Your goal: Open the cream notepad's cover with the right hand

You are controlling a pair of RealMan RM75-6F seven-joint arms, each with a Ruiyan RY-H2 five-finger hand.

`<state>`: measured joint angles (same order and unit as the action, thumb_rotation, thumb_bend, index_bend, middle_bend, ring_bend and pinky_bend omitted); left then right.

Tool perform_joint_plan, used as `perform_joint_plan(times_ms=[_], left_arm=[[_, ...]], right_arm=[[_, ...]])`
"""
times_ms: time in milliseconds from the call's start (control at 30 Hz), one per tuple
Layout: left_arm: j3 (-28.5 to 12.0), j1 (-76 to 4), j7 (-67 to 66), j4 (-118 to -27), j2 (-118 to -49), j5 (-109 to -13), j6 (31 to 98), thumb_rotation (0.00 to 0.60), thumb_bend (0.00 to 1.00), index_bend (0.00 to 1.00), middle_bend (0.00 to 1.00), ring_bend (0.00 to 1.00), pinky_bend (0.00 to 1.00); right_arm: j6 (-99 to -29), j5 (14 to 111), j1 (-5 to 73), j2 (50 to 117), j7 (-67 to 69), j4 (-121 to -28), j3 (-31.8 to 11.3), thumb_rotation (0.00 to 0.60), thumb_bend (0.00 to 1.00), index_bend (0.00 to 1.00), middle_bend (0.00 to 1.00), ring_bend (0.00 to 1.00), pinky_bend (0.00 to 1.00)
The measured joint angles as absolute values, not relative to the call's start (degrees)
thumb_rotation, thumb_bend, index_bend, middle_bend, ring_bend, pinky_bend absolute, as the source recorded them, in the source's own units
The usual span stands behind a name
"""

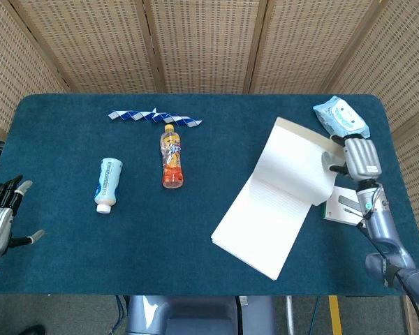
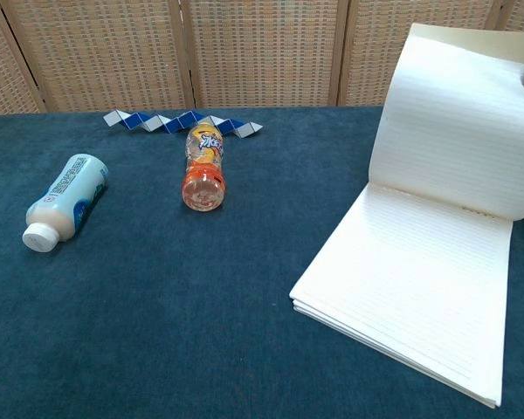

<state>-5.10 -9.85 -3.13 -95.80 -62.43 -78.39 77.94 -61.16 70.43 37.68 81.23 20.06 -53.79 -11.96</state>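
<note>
The notepad (image 1: 269,216) lies at lower right of the table (image 1: 70,237), lined pages bare, its cover (image 1: 297,160) swung up and curling back toward the upper right. The right hand (image 1: 356,157) holds the cover's far edge; the left hand (image 1: 0,220) waits at lower left, fingers spread, holding nothing. Released now, the bowed cover would probably spring shut again. Carried further, it could knock the wipes pack (image 1: 342,120) or the box (image 1: 353,206) beside the pad.

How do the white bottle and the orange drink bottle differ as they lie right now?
The white bottle has a pale blue label and a white cap; the orange drink bottle is clear with orange contents and an orange cap. The white bottle lies further left and is stouter; the orange drink bottle is slimmer, near the blue-and-white folding toy. Both lie on their sides, only the white bottle's cap toward the robot.
</note>
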Motion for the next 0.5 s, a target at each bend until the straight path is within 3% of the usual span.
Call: perform_joint_plan(times_ms=[200,233,300,333,367,500], left_arm=[[-5.78,-11.64,-5.03,-95.14,-63.38,-75.93,74.57,0.600,0.00,0.00,0.00,0.00,0.00],[-5.75,-11.95,-5.15,-95.06,-63.49,-75.93,74.15,0.600,0.00,0.00,0.00,0.00,0.00],[-5.70,-12.26,-5.38,-94.92,-63.79,-76.19,74.05,0.600,0.00,0.00,0.00,0.00,0.00],[-5.71,-12.29,-5.51,-94.88,-63.94,-76.32,74.23,0.600,0.00,0.00,0.00,0.00,0.00],[-5.74,-12.33,-5.78,-94.81,-64.18,-76.45,74.53,0.600,0.00,0.00,0.00,0.00,0.00],[-5.90,-12.59,-6.82,-94.65,-64.85,-75.98,74.59,0.600,0.00,0.00,0.00,0.00,0.00]], right_arm=[[-50.44,65.41,40.96,85.96,19.89,-38.53,-14.87,0.600,0.52,0.67,0.64,0.49,0.33],[-48.46,64.89,41.68,87.12,19.92,-35.40,-15.17,0.600,0.48,0.61,0.56,0.44,0.33],[-45.62,64.42,42.81,89.01,20.04,-30.69,-15.49,0.600,0.26,0.30,0.26,0.21,0.28],[-43.74,64.22,43.59,90.31,20.17,-27.69,-15.65,0.600,0.11,0.11,0.09,0.07,0.21],[-42.26,64.16,44.17,91.27,20.30,-25.56,-15.71,0.600,0.01,0.01,0.00,0.00,0.13],[-35.08,63.80,46.42,94.40,21.42,-19.31,-16.19,0.600,0.00,0.00,0.00,0.00,0.03]])
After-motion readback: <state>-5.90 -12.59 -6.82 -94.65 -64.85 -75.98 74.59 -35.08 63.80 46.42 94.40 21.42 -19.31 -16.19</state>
